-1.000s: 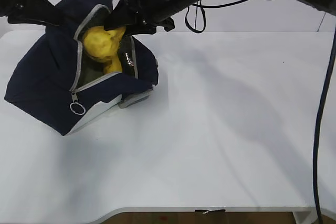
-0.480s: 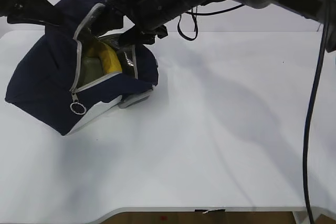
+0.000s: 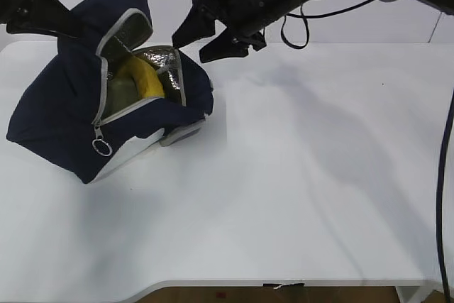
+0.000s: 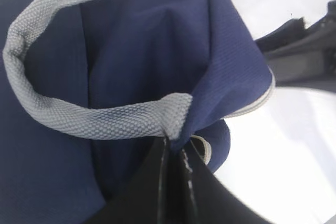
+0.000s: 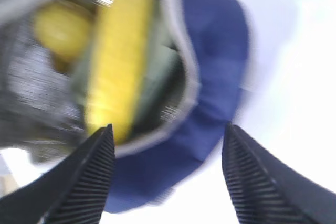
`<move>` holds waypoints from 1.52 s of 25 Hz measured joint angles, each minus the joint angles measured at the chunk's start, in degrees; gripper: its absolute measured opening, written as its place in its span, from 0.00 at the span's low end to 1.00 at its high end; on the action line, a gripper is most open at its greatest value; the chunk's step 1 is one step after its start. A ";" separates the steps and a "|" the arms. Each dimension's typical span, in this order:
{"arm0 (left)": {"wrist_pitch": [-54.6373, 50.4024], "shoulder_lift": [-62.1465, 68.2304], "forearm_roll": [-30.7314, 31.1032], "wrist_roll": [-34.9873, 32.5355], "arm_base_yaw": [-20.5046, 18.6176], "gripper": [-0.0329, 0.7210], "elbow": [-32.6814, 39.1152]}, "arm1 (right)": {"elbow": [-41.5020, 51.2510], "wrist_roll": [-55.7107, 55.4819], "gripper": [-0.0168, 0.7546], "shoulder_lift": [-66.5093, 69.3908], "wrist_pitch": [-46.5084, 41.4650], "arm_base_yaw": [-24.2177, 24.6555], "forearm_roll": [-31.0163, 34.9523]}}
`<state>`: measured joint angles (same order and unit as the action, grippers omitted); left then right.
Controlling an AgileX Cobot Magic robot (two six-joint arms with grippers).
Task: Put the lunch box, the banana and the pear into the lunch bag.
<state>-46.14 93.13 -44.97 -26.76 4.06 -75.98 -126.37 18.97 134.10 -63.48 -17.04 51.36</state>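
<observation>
i see banana (image 3: 144, 79), pear (image 5: 62, 29) and a sage lid edge inside the lunch bag (image 3: 64, 118), so packing looks done. right gripper (image 3: 210, 35) spread, empty, above the mouth; left gripper (image 4: 173, 156) pinches the bag flap (holding it open).

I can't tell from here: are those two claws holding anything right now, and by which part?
The left tool is shut on the lunch bag, pinching the fabric edge by its grey handle. The right tool is open above the bag, holding nothing.
</observation>
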 joint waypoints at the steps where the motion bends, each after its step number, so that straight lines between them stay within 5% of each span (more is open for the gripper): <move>1: 0.09 0.00 0.00 0.00 0.00 0.04 0.00 | 0.05 -0.09 0.69 0.00 -0.38 0.58 -0.28; 11: 1.15 -0.08 0.52 0.00 0.00 0.04 0.00 | -0.08 -4.43 0.69 0.11 -2.17 1.45 -15.48; 33: 1.68 -0.08 2.08 0.00 0.00 0.04 0.00 | -0.17 -6.37 0.68 9.16 0.29 1.23 -5.42; 38: 1.68 -0.08 2.20 0.00 0.00 0.04 0.00 | -0.17 -6.48 0.47 11.03 -0.08 1.23 -2.56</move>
<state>-44.46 93.06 -42.77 -26.76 4.06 -75.98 -126.54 12.50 145.13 -63.56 -15.81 48.80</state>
